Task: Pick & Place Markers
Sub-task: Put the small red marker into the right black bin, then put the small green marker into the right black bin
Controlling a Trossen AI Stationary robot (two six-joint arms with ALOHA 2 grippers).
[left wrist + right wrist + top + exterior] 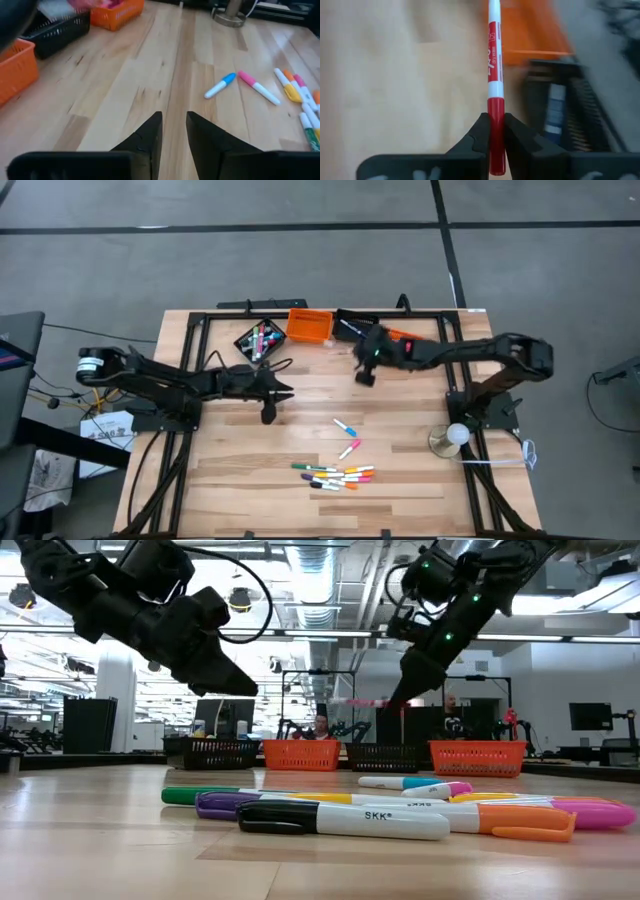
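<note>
Wooden table, markers clustered near front edge. Right gripper clamped on red marker, held above table near orange bin. Left gripper empty, fingers slightly parted, mid-table.

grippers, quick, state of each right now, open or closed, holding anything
left gripper: fingers slightly apart, holding nothing.
right gripper: closed on a red marker.
</note>
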